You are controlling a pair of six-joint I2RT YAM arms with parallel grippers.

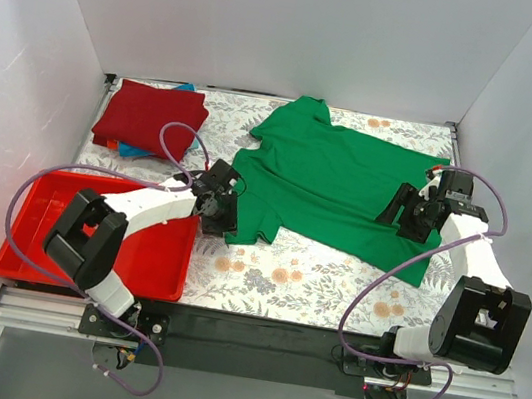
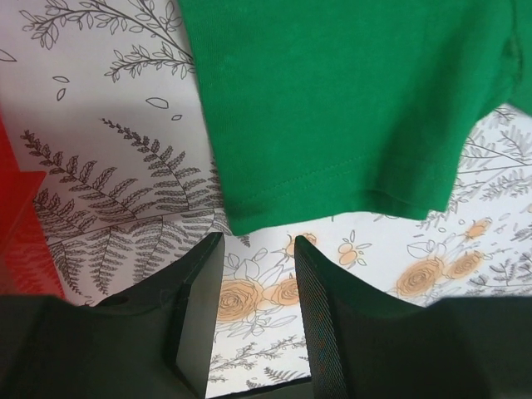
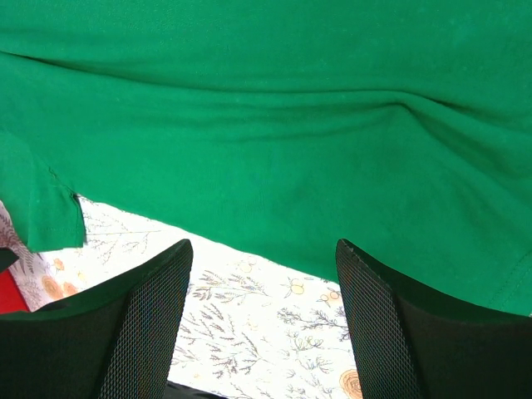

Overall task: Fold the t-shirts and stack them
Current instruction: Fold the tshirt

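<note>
One dark red t-shirt (image 1: 148, 115) lay folded atop a blue one (image 1: 133, 150) in the far-left corner of the worktop (image 1: 275, 272), while the green t-shirt (image 1: 339, 186) lay flat, unfolded, left tool (image 2: 258, 245) part-open by its sleeve, right tool (image 3: 262, 249) wide by its hem, both empty.

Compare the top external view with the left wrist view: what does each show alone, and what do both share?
Only the top view shows the folded dark red shirt at back left, the right gripper and the green shirt spread out. Only the left wrist view shows the stitching along the green hem and the gap between the fingers of the left gripper. Both show the green shirt, red tray and flowered table cover.
</note>
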